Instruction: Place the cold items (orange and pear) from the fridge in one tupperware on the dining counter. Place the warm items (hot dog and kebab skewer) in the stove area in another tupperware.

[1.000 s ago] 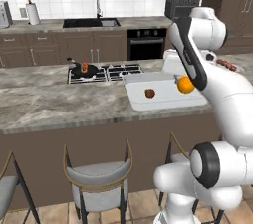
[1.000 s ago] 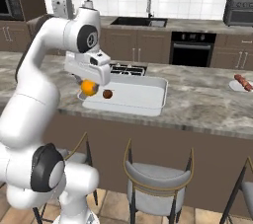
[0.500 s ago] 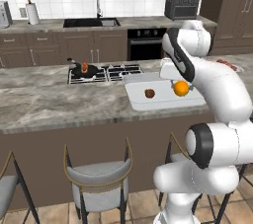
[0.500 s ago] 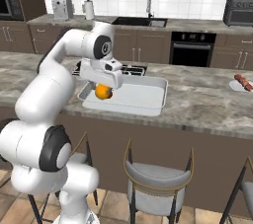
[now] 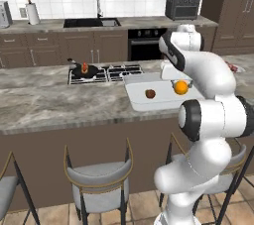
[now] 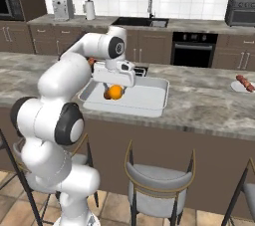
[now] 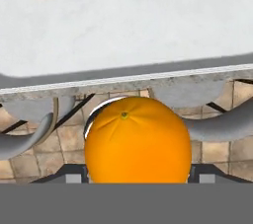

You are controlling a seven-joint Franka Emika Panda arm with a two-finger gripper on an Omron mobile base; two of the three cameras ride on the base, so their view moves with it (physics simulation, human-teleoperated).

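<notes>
My gripper (image 5: 180,85) is shut on the orange (image 5: 181,87), holding it in the air, still short of the front edge of a white tupperware (image 5: 141,103) on the dining counter. In the hand view the orange (image 7: 137,139) hides most of the fingers and hangs short of the tupperware's front rim (image 7: 128,76). The brownish-red pear (image 5: 150,93) lies inside the tupperware, left of the orange. A reddish hot dog (image 5: 85,66) sits in a dark pan on the stove. The kebab skewer (image 6: 245,82) lies on a plate at the counter's far right.
The cooktop (image 5: 106,73) lies right behind the tupperware. Bar stools (image 5: 99,179) stand under the counter's front edge. On the back wall are a sink (image 5: 94,22), an oven (image 5: 144,45) and a toaster oven (image 5: 182,6).
The arm has swung and folded in toward the tupperware. The orange came with it, a little nearer to the tray, still in the grip.
</notes>
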